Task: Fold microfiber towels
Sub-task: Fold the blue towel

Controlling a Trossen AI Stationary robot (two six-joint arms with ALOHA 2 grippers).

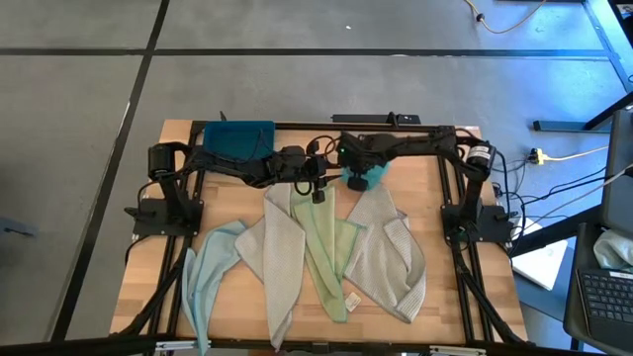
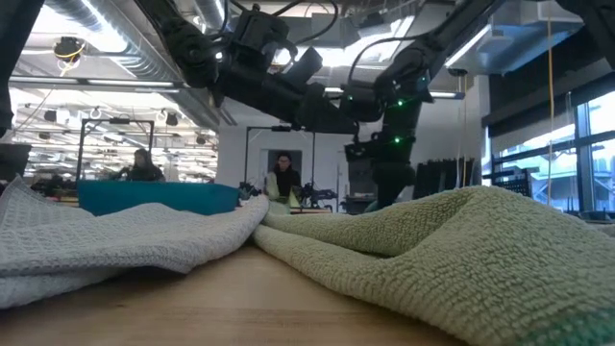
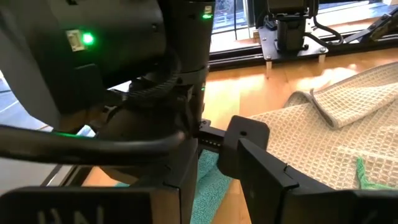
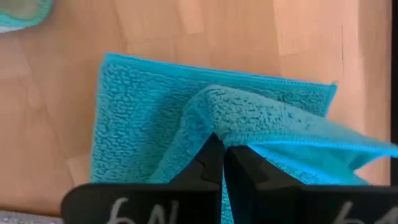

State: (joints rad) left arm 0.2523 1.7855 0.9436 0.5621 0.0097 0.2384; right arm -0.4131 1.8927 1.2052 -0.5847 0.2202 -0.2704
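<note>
The light wooden table (image 1: 450, 213) stands on a grey concrete floor (image 1: 79, 148); beyond it two seated people (image 2: 282, 179) show in a lit workshop. Four limp towels fan across the table's middle toward six o'clock: pale blue (image 1: 203, 277), grey waffle-weave (image 1: 277, 262), pale green terry (image 1: 326, 252), grey (image 1: 391, 252). Toward twelve o'clock, the right gripper (image 4: 219, 163) pinches a fold of the fluffy teal microfiber towel (image 4: 143, 118). The left gripper (image 1: 316, 190) hangs beside it, fingers spread.
</note>
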